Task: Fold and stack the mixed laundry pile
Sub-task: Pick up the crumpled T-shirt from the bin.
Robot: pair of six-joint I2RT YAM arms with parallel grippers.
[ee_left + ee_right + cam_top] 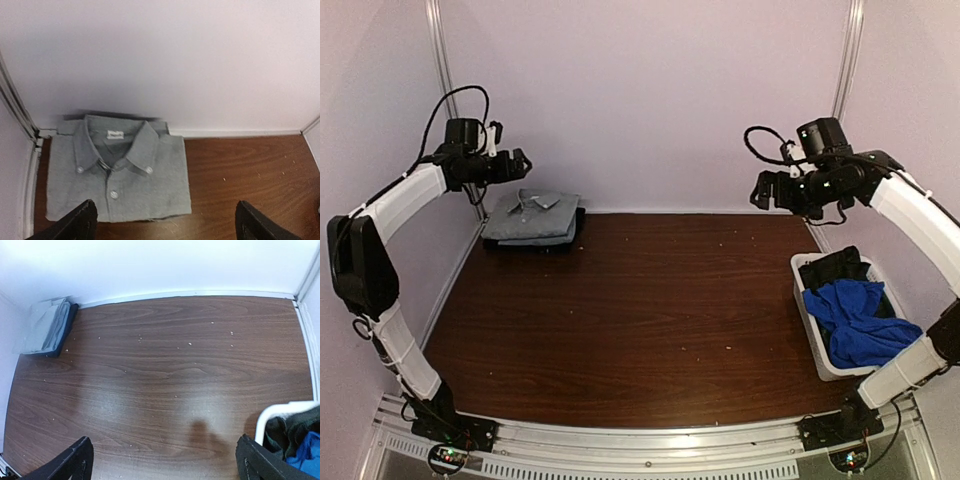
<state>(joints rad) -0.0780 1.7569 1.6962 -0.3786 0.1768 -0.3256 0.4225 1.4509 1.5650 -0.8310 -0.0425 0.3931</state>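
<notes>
The left hand (pixel 513 163) hangs wide open and empty above the far left corner of the tabletop (pixel 650 320). Just below it lies a folded grey shirt (pixel 117 175), collar toward the far wall, resting squarely on a dark folded piece (pixel 578 232) whose edge shows at the right side. The right hand (pixel 767 192) is also spread wide and holds nothing. It is raised over the far right, near the far end of the white bin (pixel 804 312).

The rest of the laundry sits in that bin: a crumpled royal-blue piece (pixel 860 318) toward the near end and a dark green-black piece (pixel 837 268) bunched at the far end, the two touching.

Both look soft, light and limp, so they should sag and trail once lifted. A pinch on a raised fold at the top of the blue piece, clear of the bin wall, seems the best hold. The dark piece could come along if they are tangled.
</notes>
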